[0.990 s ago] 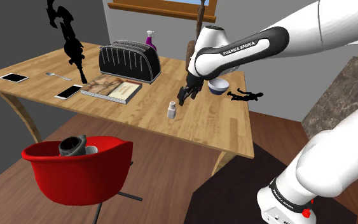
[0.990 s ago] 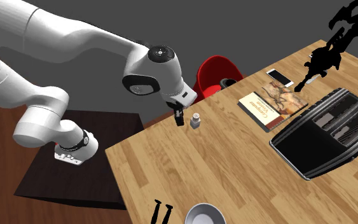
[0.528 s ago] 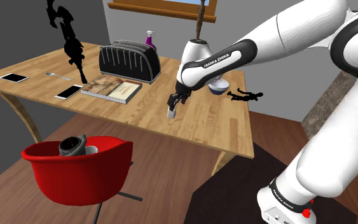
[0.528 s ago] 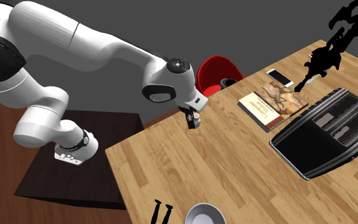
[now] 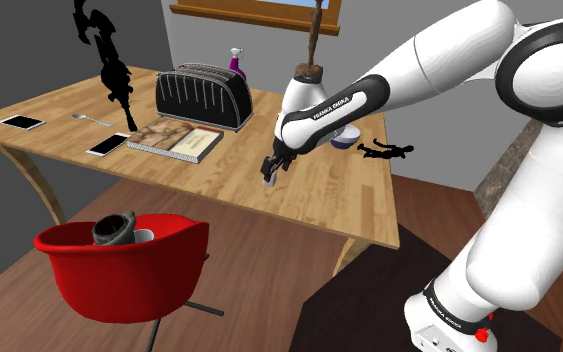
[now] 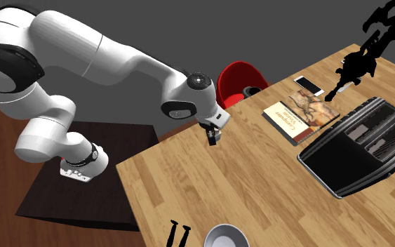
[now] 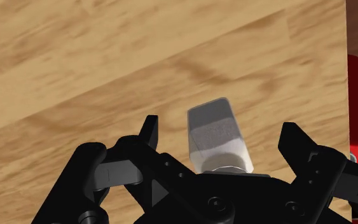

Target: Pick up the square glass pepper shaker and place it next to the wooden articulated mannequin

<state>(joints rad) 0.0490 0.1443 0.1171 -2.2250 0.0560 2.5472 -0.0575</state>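
Note:
A small square pepper shaker point(image 7: 219, 137), pale grey with a metal cap, stands upright on the wooden table point(image 5: 349, 195) near its front edge. My gripper point(image 7: 222, 130) has come down over it, open, with a finger on either side and a gap to each. In the shoulder view the gripper point(image 5: 271, 172) covers most of the shaker; the second exterior view has the gripper point(image 6: 213, 137) at the same spot. The articulated mannequin point(image 5: 387, 151), drawn black, lies flat near the table's right edge, well to the right of the gripper, and appears again in the second exterior view point(image 6: 178, 233).
A white bowl point(image 5: 344, 135) sits between the gripper and the mannequin. A black toaster point(image 5: 203, 96), a book point(image 5: 177, 139), a phone point(image 5: 108, 144) and a tall black statue point(image 5: 109, 60) are further left. A red chair point(image 5: 124, 265) stands before the table.
The gripper moved leftward in the shoulder view from beside the shaker and lowered over it, fingers now straddling it. The shaker has stayed in place.

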